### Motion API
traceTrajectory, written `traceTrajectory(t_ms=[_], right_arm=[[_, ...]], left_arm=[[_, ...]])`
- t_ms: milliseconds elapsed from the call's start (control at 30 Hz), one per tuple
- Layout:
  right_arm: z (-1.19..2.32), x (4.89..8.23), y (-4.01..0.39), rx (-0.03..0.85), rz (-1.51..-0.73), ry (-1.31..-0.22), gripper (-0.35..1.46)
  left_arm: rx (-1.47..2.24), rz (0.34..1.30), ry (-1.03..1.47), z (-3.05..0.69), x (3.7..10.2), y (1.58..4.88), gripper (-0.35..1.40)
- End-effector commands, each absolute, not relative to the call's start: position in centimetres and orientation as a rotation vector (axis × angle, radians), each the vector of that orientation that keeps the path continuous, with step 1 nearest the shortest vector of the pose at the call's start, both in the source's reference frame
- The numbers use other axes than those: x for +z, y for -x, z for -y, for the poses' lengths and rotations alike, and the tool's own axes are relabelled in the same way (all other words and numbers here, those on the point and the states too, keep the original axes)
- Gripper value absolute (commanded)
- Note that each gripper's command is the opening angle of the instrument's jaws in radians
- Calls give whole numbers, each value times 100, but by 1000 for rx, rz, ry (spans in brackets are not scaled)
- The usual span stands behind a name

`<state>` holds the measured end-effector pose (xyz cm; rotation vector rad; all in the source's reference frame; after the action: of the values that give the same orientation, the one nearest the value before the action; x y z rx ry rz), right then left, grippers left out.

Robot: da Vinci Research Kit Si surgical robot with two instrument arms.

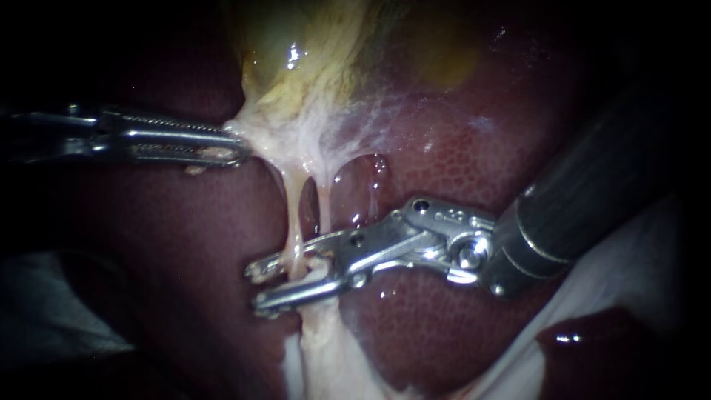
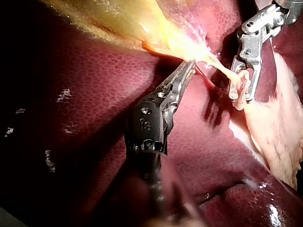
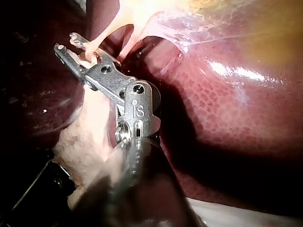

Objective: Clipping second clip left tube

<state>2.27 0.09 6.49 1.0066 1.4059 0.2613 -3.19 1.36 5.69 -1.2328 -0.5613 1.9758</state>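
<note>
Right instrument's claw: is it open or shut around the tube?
Open. In the endoscope view a gap shows between the two halves of the claw, and the tube passes through it.

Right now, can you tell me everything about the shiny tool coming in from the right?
The right instrument has a dark, smooth shaft coming from the upper right, then a shiny silver metal joint with small pins, then two thin jaws. The jaws stand open, one on each side of the pale left tube, low down on it. Dark red liver lies behind it. I cannot tell whether a clip sits in the jaws.
</note>
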Motion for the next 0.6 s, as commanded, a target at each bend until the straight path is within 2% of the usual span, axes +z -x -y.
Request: traceTrajectory(t_ms=[33,200,267,600], right_arm=[[-9,648,-227,262,-1406,-1006,-12],[-9,647,-224,274,-1399,-1021,-35],[-8,647,-223,306,-1378,-1069,-35],[-7,647,-222,304,-1378,-1069,-35]], left_arm=[[1976,561,1233,-136,569,319,-35],[1976,561,1233,-136,569,319,-35],[1976,561,1233,-136,569,319,-35],[1976,562,1233,-136,570,319,-35]])
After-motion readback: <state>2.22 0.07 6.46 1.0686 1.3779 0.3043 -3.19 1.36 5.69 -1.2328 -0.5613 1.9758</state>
